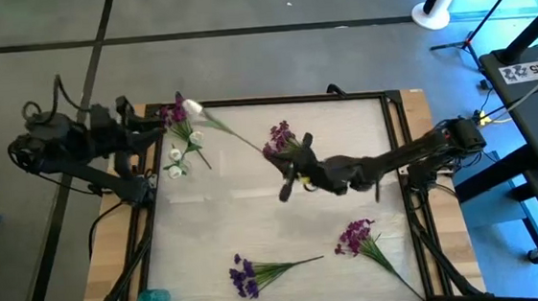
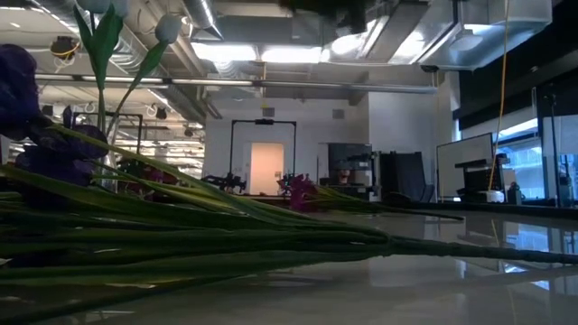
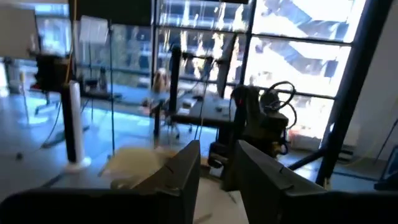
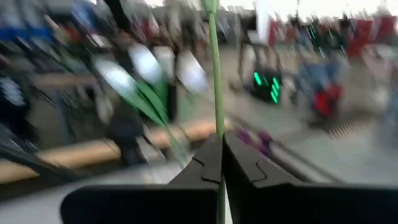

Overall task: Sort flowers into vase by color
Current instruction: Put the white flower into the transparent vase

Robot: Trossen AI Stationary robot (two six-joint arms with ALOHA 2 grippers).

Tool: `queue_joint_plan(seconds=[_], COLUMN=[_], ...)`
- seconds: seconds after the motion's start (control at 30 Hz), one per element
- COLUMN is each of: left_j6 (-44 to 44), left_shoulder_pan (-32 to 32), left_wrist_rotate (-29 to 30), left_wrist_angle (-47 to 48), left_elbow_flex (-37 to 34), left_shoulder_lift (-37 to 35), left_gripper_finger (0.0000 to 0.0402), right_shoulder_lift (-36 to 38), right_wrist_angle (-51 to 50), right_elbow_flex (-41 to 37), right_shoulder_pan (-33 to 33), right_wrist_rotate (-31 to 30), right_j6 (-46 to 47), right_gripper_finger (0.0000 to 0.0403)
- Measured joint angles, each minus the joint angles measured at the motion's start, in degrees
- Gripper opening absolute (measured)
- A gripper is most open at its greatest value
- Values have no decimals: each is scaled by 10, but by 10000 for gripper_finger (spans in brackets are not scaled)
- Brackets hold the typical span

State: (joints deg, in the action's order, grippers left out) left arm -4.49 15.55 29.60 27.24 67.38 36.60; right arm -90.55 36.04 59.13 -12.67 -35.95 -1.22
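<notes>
Four purple-blossomed, green-stemmed sprigs lie on the table: one far left, one far centre [image 1: 279, 137], one near centre [image 1: 247, 273], one near right [image 1: 357, 235]. White-budded sprigs cluster far left [image 1: 180, 148]; their number cannot be told.

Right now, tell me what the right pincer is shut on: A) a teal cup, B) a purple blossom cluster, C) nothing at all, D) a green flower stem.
D: in the right wrist view the right pincer is closed with a thin green flower stem rising from between its fingers, and from above it sits over the middle of the table by a purple flower.
</notes>
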Motion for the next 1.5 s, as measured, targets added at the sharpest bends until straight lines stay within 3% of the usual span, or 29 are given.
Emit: queue_joint_plan(seconds=[0.13,0.27,0.33,0.43,0.83,1.03,1.23,1.43,1.5], left_j6=[16,24,36,52,66,36,31,22,16], left_shoulder_pan=[0,-1,0,0,-27,-66,-87,-88,-87], left_wrist_rotate=[-32,-62,-108,-123,-123,-118,-120,-153,-152], left_wrist_angle=[-107,-177,-242,-338,-521,-537,-537,-537,-537], left_elbow_flex=[-50,-82,-103,-127,-132,-132,-132,-132,-132], left_shoulder_lift=[15,44,63,104,244,255,254,254,254], left_gripper_finger=[122,159,174,189,183,176,135,28,10], right_shoulder_lift=[3,3,3,3,3,3,3,3,3], right_wrist_angle=[113,164,182,184,169,151,148,143,139], right_elbow_flex=[0,1,1,1,1,1,1,1,2], right_shoulder_pan=[-29,-39,-38,-27,38,41,41,41,41], right_wrist_rotate=[54,75,93,132,246,242,239,233,226], right_j6=[-58,-97,-101,-100,-53,-46,-46,-41,-34], right_gripper_finger=[2,2,1,1,1,1,1,8,25])
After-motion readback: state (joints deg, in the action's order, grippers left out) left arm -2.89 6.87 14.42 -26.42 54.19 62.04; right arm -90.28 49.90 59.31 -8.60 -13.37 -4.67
